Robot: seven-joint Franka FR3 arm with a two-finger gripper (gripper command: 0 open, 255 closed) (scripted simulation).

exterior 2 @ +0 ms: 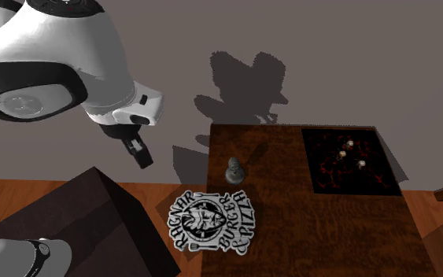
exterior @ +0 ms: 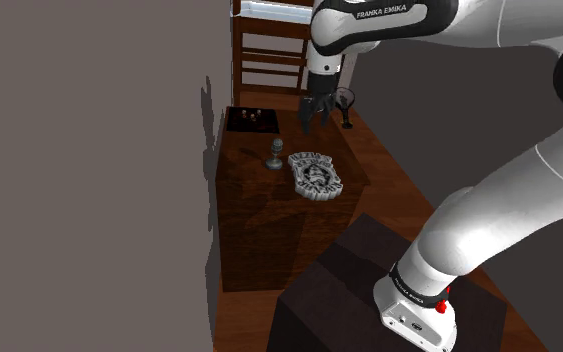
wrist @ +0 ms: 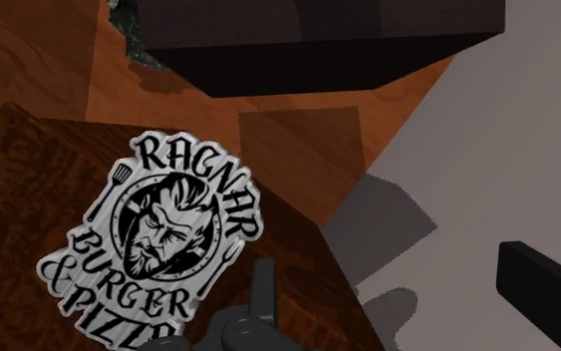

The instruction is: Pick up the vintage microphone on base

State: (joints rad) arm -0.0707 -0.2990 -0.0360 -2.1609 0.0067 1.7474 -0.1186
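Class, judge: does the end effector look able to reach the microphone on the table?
Probably yes: the microphone stands upright, apart from the pizza sign and the dark tray, nothing over it, and the open end effector hangs higher up.

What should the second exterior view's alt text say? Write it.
A small grey microphone on a round base stands on a dark wooden table, near a black-and-white Ragnar Burger & Pizza sign; the white arm's black tool hangs at the view's left.
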